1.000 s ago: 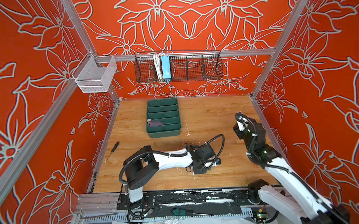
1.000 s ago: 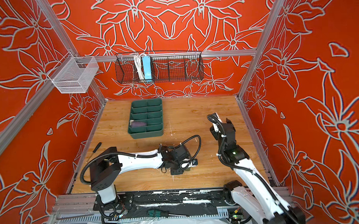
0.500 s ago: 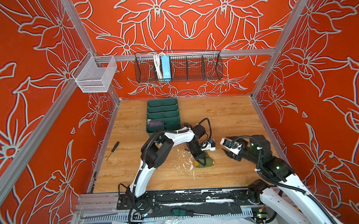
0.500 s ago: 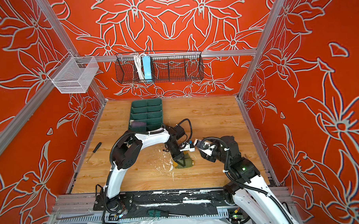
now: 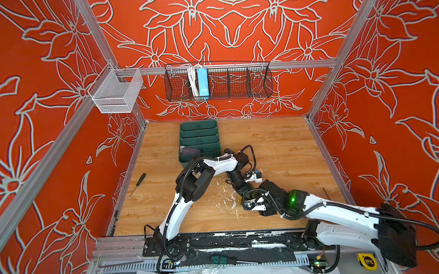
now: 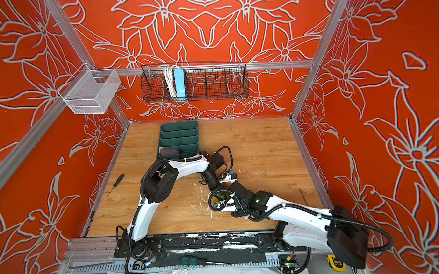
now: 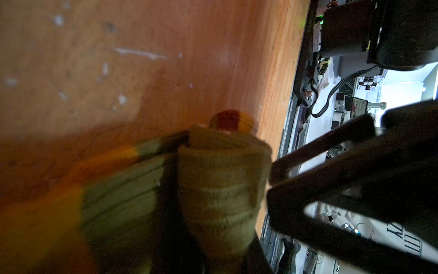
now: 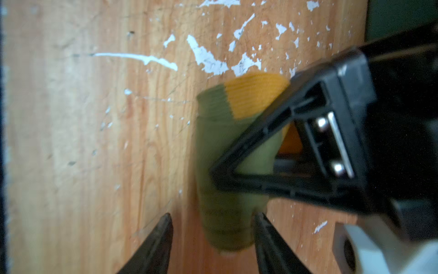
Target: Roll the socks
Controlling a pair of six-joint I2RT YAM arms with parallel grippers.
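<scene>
Purple sock (image 5: 188, 151) lying in green tray (image 5: 200, 133) compartment; clamping rolled olive sock (image 8: 218, 132) in left gripper (image 8: 222, 182); straddling it lengthwise, right gripper (image 8: 212, 217) jaws apart, mustard toe pointing away.

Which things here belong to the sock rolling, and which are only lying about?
Job: olive green sock, partly rolled; purple sock; green tray holding it.
Lying about: black screwdriver; green-handled screwdriver; yellow tape measure; white mesh basket; black wire basket with blue power strip.
</scene>
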